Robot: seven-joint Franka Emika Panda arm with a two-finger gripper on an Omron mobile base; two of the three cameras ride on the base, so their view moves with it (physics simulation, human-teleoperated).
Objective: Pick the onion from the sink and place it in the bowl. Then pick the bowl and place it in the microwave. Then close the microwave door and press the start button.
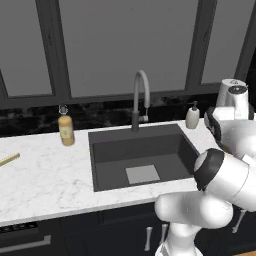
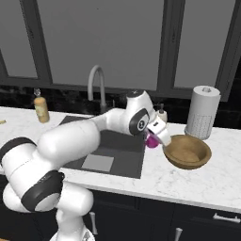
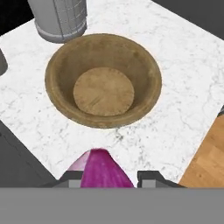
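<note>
The purple-magenta onion (image 3: pixel 101 171) sits between my two dark fingertips, held in the air by my gripper (image 3: pixel 109 178) shut on it. In the right base view the onion (image 2: pixel 151 140) hangs just left of the tan wooden bowl (image 2: pixel 187 151), above the counter beside the sink's right edge. The bowl (image 3: pixel 103 79) stands upright and empty straight ahead of the hand. The dark grey sink (image 1: pixel 141 154) with its lighter square floor patch and curved faucet (image 1: pixel 142 97) holds nothing. The microwave and its door are out of view.
A grey paper-towel roll (image 2: pixel 203 112) stands just behind the bowl. A soap dispenser (image 1: pixel 192 116) sits by the sink's back right corner, and an amber bottle (image 1: pixel 66 129) on the counter to its left. White marble counter (image 2: pixel 197 181) lies in front of the bowl.
</note>
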